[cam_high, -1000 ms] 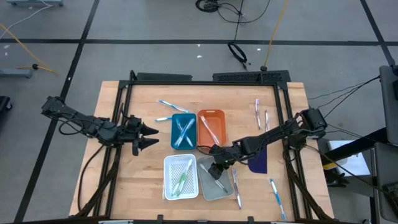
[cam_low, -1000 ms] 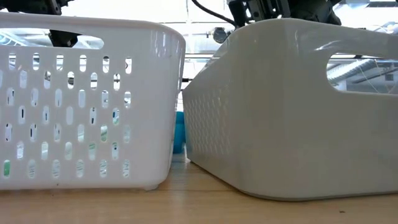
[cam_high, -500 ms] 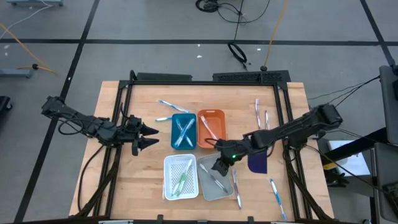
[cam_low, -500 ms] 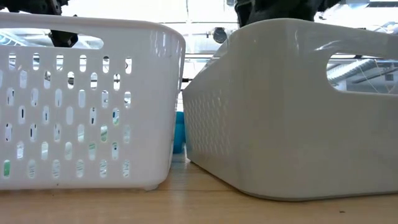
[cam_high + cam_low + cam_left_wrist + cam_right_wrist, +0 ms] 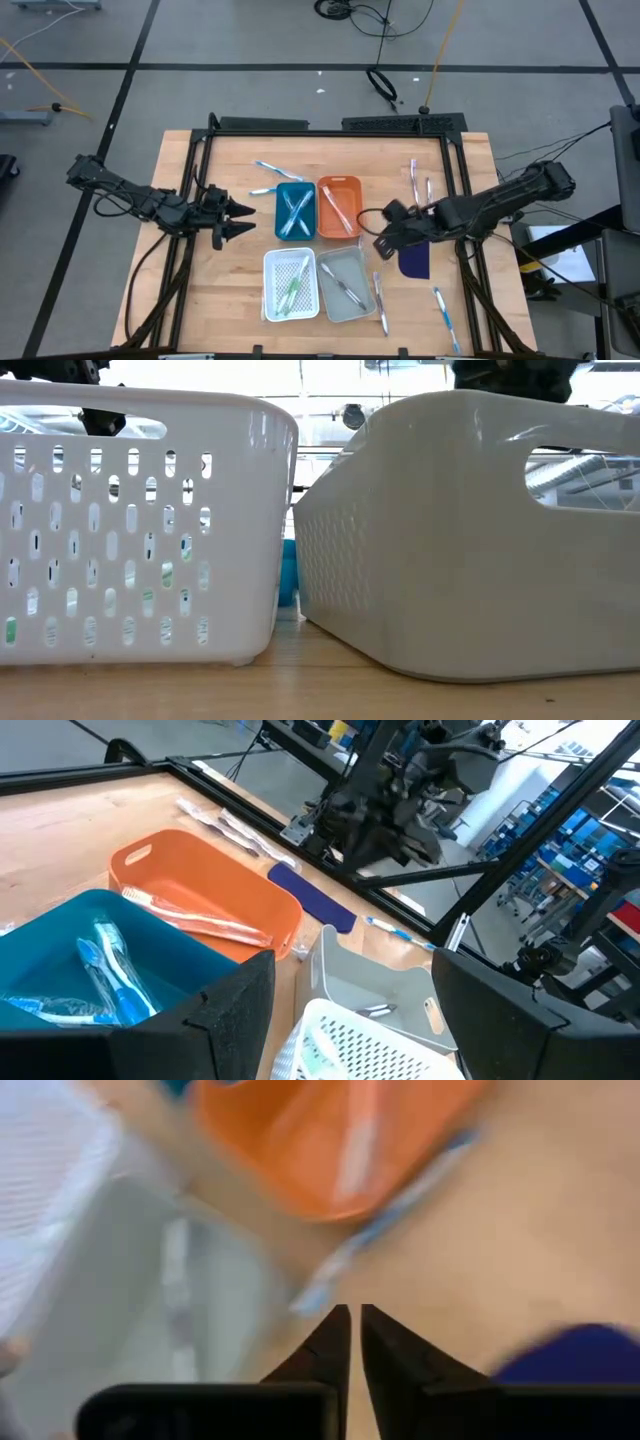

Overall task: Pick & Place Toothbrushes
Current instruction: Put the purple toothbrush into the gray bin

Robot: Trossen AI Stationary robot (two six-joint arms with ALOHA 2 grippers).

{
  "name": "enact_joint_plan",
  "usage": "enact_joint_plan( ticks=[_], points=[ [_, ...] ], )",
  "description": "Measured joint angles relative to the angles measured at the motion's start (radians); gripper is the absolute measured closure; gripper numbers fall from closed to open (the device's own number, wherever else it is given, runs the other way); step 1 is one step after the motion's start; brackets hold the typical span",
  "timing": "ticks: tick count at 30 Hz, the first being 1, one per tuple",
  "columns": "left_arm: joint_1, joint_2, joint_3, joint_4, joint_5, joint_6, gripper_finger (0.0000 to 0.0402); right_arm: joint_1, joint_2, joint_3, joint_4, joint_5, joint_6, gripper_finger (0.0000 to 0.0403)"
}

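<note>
Overhead view: the right gripper (image 5: 382, 243) hovers right of centre, beside the orange tray (image 5: 339, 207), fingers nearly together and holding nothing. The left gripper (image 5: 240, 221) waits at centre left, fingers spread wide, empty. Toothbrushes (image 5: 296, 211) lie in all four trays and loose on the table (image 5: 200, 300).

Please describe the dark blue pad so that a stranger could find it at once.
On the wooden table, look right of the four small trays, beside the grey tray. The dark blue pad lies flat there, partly under the right arm. Unlike the thin toothbrushes nearby, it is broad and dark.
</note>
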Motion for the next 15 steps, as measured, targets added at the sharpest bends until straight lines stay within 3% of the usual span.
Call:
enact_joint_plan(
  ticks=[9,12,15],
  points=[
    [0.000,0.000,0.000,0.000,-0.002,0.000,0.0131,-0.079,-0.092,-0.005,-0.273,0.203,-0.032,0.0396],
    [0.000,0.000,0.000,0.000,-0.002,0.000,0.0131,-0.127,-0.112,-0.024,-0.273,0.207,-0.149,0.0395],
    [0.000,0.000,0.000,0.000,-0.002,0.000,0.0131,-0.185,-0.126,-0.038,-0.276,0.206,-0.162,0.0394]
  ],
)
